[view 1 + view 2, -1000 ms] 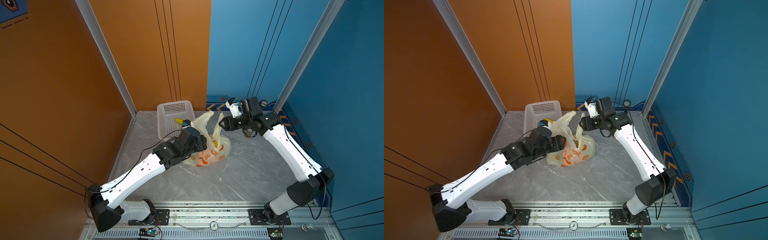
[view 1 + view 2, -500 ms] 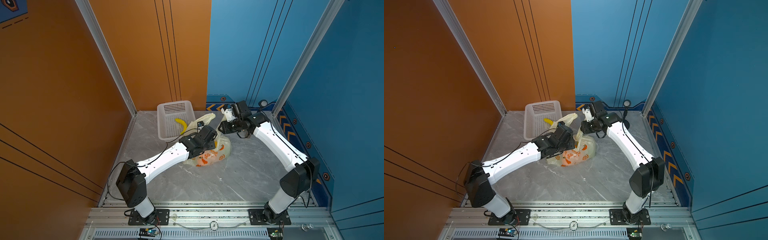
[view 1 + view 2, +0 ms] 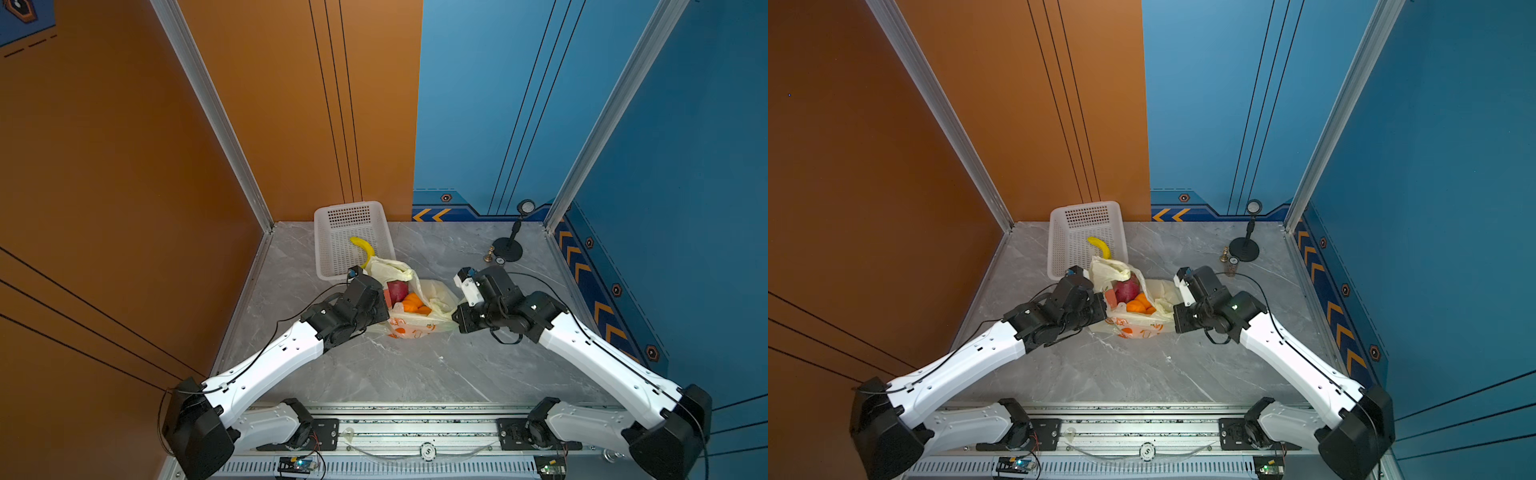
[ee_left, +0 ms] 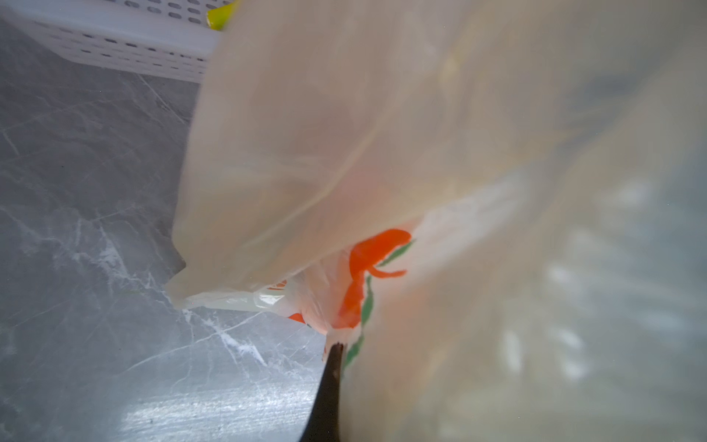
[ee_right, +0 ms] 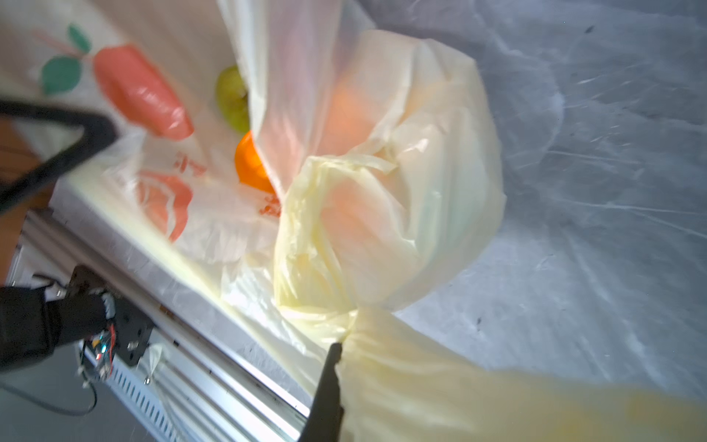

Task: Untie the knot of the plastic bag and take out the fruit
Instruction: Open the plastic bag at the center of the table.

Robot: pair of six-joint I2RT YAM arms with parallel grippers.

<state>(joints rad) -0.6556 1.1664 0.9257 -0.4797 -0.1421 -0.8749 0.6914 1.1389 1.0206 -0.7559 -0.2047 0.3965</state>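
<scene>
The grey table (image 3: 374,365) carries a white basket (image 3: 348,206) far left; the plastic bag (image 3: 436,293) lies just near of it, mouth spread; the left gripper (image 4: 333,346) is clamped on its left edge, the right gripper (image 5: 336,346) pinches its right edge; the fruit (image 3: 398,291), pink and orange, sits inside; a banana (image 3: 363,247) lies in the basket.

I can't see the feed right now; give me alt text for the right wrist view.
The right gripper is shut on a bunched fold of the pale-yellow plastic bag. Past it, in the bag's open mouth, sit an orange and a green fruit; the grey marble table lies behind.
</scene>
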